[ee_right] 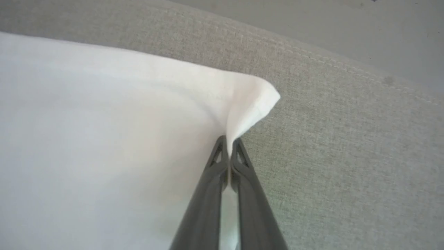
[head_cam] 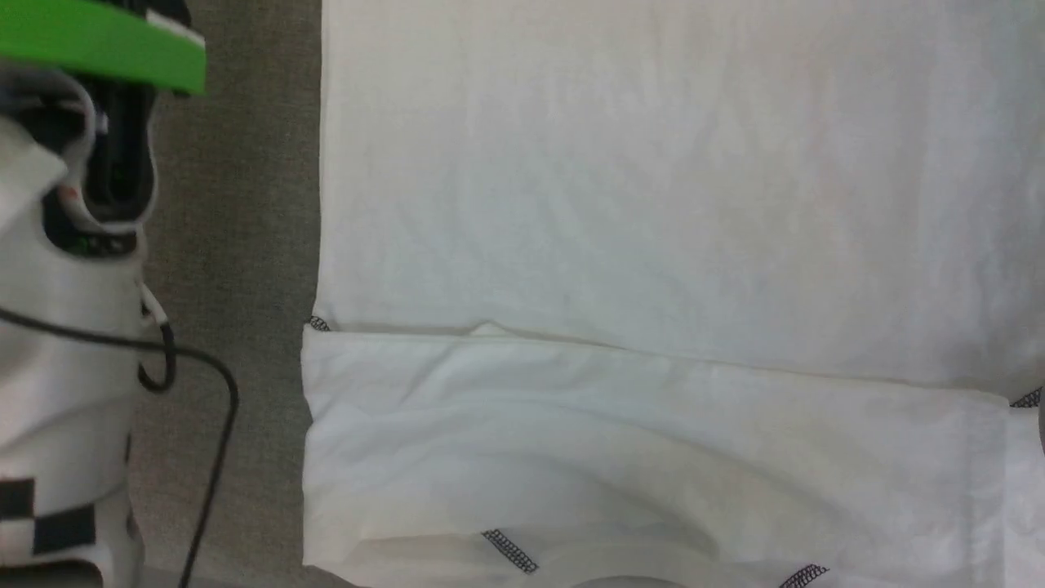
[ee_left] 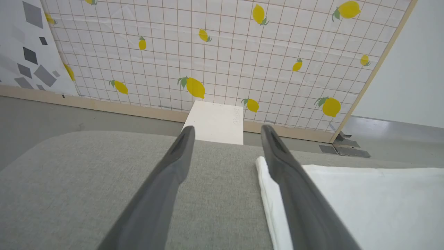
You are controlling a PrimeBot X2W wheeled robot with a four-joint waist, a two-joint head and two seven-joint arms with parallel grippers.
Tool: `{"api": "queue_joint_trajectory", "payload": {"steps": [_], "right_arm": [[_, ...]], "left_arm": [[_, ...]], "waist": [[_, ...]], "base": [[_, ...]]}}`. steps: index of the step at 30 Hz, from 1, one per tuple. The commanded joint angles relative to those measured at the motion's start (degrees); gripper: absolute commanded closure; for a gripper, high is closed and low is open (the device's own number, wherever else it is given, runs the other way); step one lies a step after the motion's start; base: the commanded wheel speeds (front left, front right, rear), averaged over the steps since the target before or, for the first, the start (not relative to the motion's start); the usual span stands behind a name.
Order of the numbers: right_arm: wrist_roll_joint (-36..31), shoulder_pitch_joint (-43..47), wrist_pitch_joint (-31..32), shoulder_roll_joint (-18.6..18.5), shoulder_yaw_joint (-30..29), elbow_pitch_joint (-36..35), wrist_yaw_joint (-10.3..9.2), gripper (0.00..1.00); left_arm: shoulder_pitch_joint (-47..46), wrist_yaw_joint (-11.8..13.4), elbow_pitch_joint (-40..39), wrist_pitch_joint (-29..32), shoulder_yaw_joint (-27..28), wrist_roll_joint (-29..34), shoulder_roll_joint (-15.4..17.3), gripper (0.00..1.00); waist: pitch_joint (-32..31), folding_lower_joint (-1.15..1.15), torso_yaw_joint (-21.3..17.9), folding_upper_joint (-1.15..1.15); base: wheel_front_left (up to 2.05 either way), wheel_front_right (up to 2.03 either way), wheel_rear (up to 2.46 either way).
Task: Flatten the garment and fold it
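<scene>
Cloth this thin looks light, limp and quick to wrinkle, so corners and hems seem the safest holds. The garment [head_cam: 653,204] lies spread over the grey cushion [head_cam: 237,245], covering the centre and right of the head view. The right gripper [ee_right: 229,140] is pinched tight on one peaked corner. The left gripper [ee_left: 228,127] hangs spread wide and empty at the garment's edge.

I see a grey woven cushion top [ee_left: 69,194] with a rounded, stitched edge. Past its far edge, in the left wrist view, a plain white box [ee_left: 216,122] sits in front of a panel printed with a grid and yellow lemons [ee_left: 225,52]. Beside it is a second panel with grey diamond shapes [ee_left: 24,52]. Flat metal plates [ee_left: 343,149] lie on the grey floor [ee_left: 52,114].
</scene>
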Motion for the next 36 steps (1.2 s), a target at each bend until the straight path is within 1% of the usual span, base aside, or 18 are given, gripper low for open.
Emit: {"api": "queue_joint_trajectory", "payload": {"steps": [1, 4, 6, 9, 11, 13, 15, 18, 20, 22, 24, 26, 28, 30, 33, 36], "right_arm": [[0.32, 0.75, -0.12, -0.41, 0.26, 0.11, -0.08, 1.0], [0.96, 0.45, -0.4, -0.08, 1.03, 0.24, -0.08, 1.0], [1.43, 0.13, -0.51, -0.02, 1.64, 0.36, -0.08, 1.0], [2.27, -0.38, -0.89, 0.54, 2.55, 0.47, -0.08, 1.0], [2.88, -0.66, -1.1, 1.01, 3.18, 0.62, -0.08, 1.0], [3.5, -0.94, -1.15, 1.29, 3.96, 0.7, -0.08, 1.0], [4.04, -1.2, -1.18, 1.25, 4.78, 0.7, -0.08, 1.0], [5.15, -1.43, -1.44, 1.18, 5.55, 0.71, -0.08, 1.0], [5.76, -1.47, -1.64, 1.08, 5.83, 0.77, -0.08, 1.0], [6.13, -1.51, -1.85, 0.85, 6.31, 0.82, -0.08, 1.0], [6.49, -1.57, -2.02, 0.79, 6.65, 0.89, -0.08, 1.0], [6.76, -1.67, -2.08, 0.65, 7.1, 0.89, -0.08, 1.0], [7.11, -1.91, -2.31, 0.44, 7.59, 0.84, -0.08, 1.0], [7.32, -2.02, -2.57, 0.36, 7.88, 0.86, -0.08, 1.0], [7.65, -2.3, -3.48, 0.21, 7.94, 1.06, -0.08, 1.0], [7.72, -2.61, -5.05, -0.02, 7.83, 1.29, -0.08, 1.0]], "left_arm": [[-3.87, -0.43, 1.46, 2.63, -0.66, -0.48, 0.86, 0.0], [-11.57, -2.15, 5.68, 9.6, -2.99, -1.84, 1.5, 0.0], [-15.93, -2.37, 9.58, 15.59, -4.61, -2.97, 1.42, 0.0], [-21.8, -1.84, 16.8, 27.17, -7.91, -3.31, 2.32, 0.0], [-24.23, -1.15, 20.37, 33.69, -9.2, -4.01, 2.52, 0.0], [-25.96, -0.2, 22.97, 39.77, -10.31, -4.49, 2.91, 0.0], [-27.15, 1.19, 24.5, 44.48, -10.85, -4.79, 3.38, 0.0], [-27.79, 2.76, 25.57, 49.36, -11.93, -4.32, 4.39, 0.0], [-27.34, 3.65, 25.95, 51.72, -12.15, -4.91, 4.21, 0.0], [-26.69, 4.03, 26.04, 53.79, -12.66, -5.24, 4.29, 0.0], [-25.77, 4.68, 26.06, 55.34, -11.35, -7.97, 3.0, 0.0], [-25.12, 4.53, 25.46, 56.43, -10.48, -10.09, 2.2, 1.0], [-24.47, 4.06, 24.32, 56.44, -9.53, -11.64, 2.07, 1.0], [-24.26, 3.82, 23.58, 55.13, -8.89, -11.8, 2.34, 1.0], [-24.32, 3.16, 22.7, 52.51, -7.78, -11.93, 2.78, 1.0], [-24.9, 2.35, 22.07, 48.66, -6.91, -10.88, 3.74, 1.0]], "waist": [[-0.3, -0.01, -0.87, 0.0], [-0.46, -0.01, -2.02, 0.0], [-0.24, -0.01, -2.66, 0.0], [0.39, -0.01, -4.0, 0.0], [0.82, -0.01, -4.84, 0.0], [1.29, -0.01, -5.53, 0.0], [1.8, -0.01, -6.12, 0.0], [2.41, -0.01, -6.64, 0.0], [2.74, -0.01, -6.72, 0.0], [3.05, -0.01, -6.84, 0.0], [3.3, -0.01, -7.01, 0.0], [3.54, -0.01, -7.05, 0.0], [3.81, -0.01, -7.15, 0.0], [3.89, -0.01, -7.25, 0.0], [3.83, -0.01, -7.38, 0.0], [3.55, -0.01, -7.43, 0.0]], "base": [[0.0, 0.0, 0.0], [0.0, 0.0, 0.0], [0.0, 0.0, 0.0], [0.0, 0.0, 0.0], [0.0, 0.0, 0.0], [0.0, 0.0, 0.0], [0.0, 0.0, 0.0], [0.0, 0.0, 0.0], [0.0, 0.0, 0.0], [0.0, 0.0, 0.0], [0.0, 0.0, 0.0], [0.0, 0.0, 0.0], [0.0, 0.0, 0.0], [0.0, 0.0, 0.0], [0.0, 0.0, 0.0], [0.0, 0.0, 0.0]]}}
